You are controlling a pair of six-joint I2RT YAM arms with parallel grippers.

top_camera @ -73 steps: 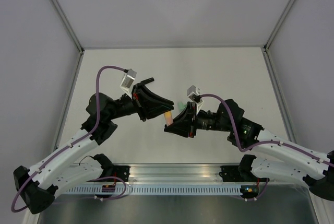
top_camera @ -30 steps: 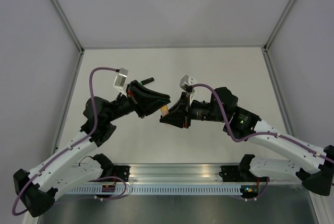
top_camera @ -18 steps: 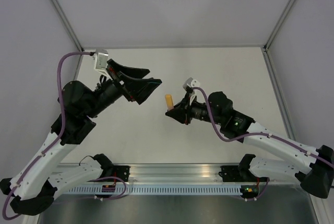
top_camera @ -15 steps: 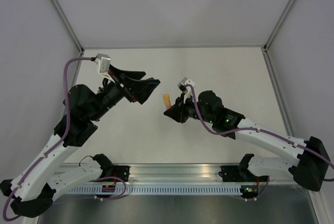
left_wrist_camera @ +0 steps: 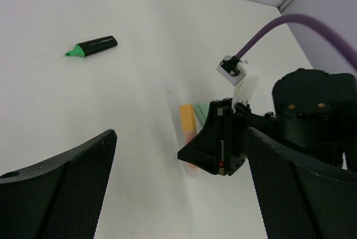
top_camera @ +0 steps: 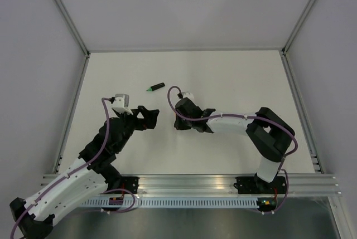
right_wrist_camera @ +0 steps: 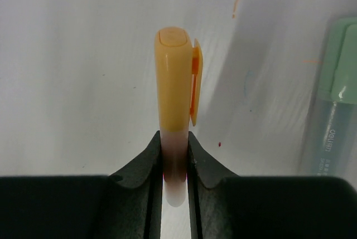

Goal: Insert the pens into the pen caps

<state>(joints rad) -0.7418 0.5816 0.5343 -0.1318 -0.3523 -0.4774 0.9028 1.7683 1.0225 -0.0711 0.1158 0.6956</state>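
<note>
While stretched across the white table point(top_camera: 223, 77), with the right arm point(top_camera: 234, 119) folded sharply at the elbow and the forearm running leftward to the wrist, pinches the orange pen point(right_wrist_camera: 175, 100) in the right gripper point(right_wrist_camera: 175, 141). Closes to a narrow gap on the pale barrel, one finger pressed to each side. Leaves the orange cap point(right_wrist_camera: 177, 66) seated on the pen, clip along one flank, jutting out past the fingertips. Holds the pen low over the table; cannot tell whether its end touches the surface.

Folds the left arm point(top_camera: 106, 144) closer to its base, forearm angled up toward the orange pen, wrist camera riding on top. Spreads the left gripper point(top_camera: 149, 116) to its widest, with nothing between the fingers. Faces the orange pen from its left, near it but clearly apart.

Shows the pale green pen point(right_wrist_camera: 334, 105) lying flat on the table just to the right of the orange pen, light green top above a clear barrel, largely hidden behind the right gripper in the left wrist view. Shows the black pen point(left_wrist_camera: 92, 47) well apart from the orange pen, beyond it and to its left, lying flat with its green end tapering to a point, touched by neither gripper.
</note>
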